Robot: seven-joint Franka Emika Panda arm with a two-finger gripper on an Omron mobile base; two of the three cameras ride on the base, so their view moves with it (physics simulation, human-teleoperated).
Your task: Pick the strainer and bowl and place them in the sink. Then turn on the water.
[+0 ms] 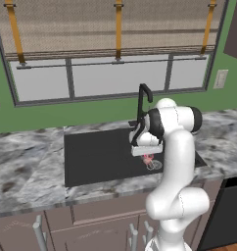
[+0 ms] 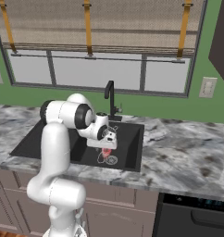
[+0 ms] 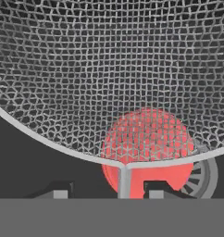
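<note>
The strainer (image 3: pixel 109 69), a silver wire-mesh basket, lies in the black sink (image 1: pixel 98 157) near the grey drain. Through the mesh the red of the bowl shows. In the base views the strainer (image 1: pixel 152 163) (image 2: pixel 109 159) sits right under my gripper (image 1: pixel 148 156) (image 2: pixel 106 151), low inside the basin. My gripper (image 3: pixel 108 193) is open: its fingertips stand apart on either side of the thin wire handle (image 3: pixel 124 181) without touching it. The black faucet (image 1: pixel 143 102) (image 2: pixel 109 98) rises behind the sink, and no water shows at its spout. The bowl is in the sink too.
Grey marble counter (image 1: pixel 27 162) (image 2: pixel 183 148) runs on both sides of the sink. A window with a blind fills the wall behind. A dark appliance front (image 2: pixel 197 217) sits below the counter at the right, with cabinet doors (image 1: pixel 91 225) under the sink.
</note>
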